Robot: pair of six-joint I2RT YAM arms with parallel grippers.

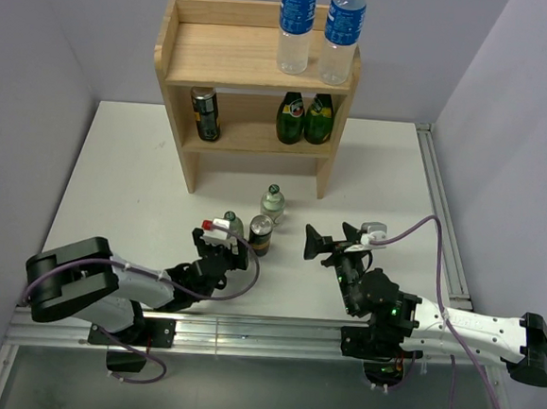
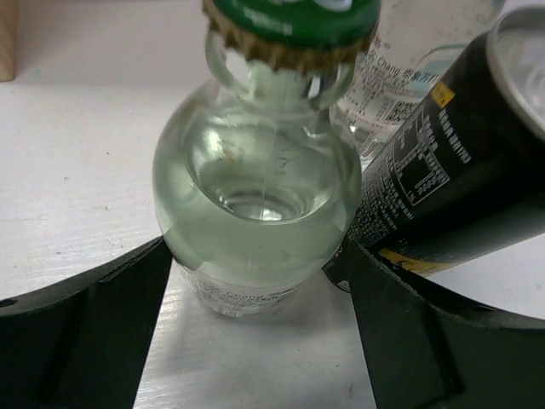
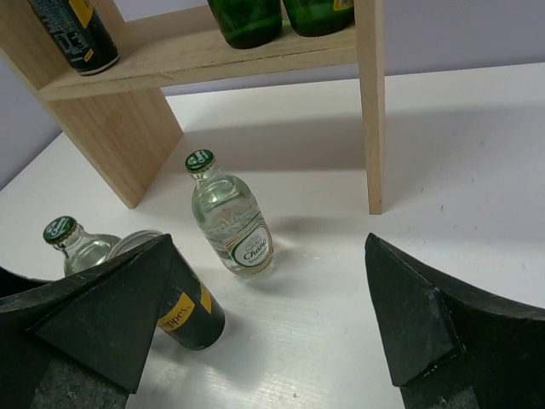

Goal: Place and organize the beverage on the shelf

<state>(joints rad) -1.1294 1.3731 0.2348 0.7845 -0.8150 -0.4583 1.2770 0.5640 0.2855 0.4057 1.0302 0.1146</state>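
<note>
Before the shelf [image 1: 237, 64], our left arm [image 1: 106, 286] stretches low along the table [image 1: 114, 182], left gripper [image 1: 224, 237] closing around a clear glass green-capped bottle [image 2: 255, 204] that stands upright beside a dark can [image 1: 261, 234]. Before the shelf's right post, our right gripper [image 1: 332, 238] hovers spread wide, holding nothing.

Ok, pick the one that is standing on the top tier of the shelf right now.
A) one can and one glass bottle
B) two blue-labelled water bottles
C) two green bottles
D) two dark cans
B: both water bottles stand on top of the shelf, while the lower tier holds a dark can and two green bottles.
</note>
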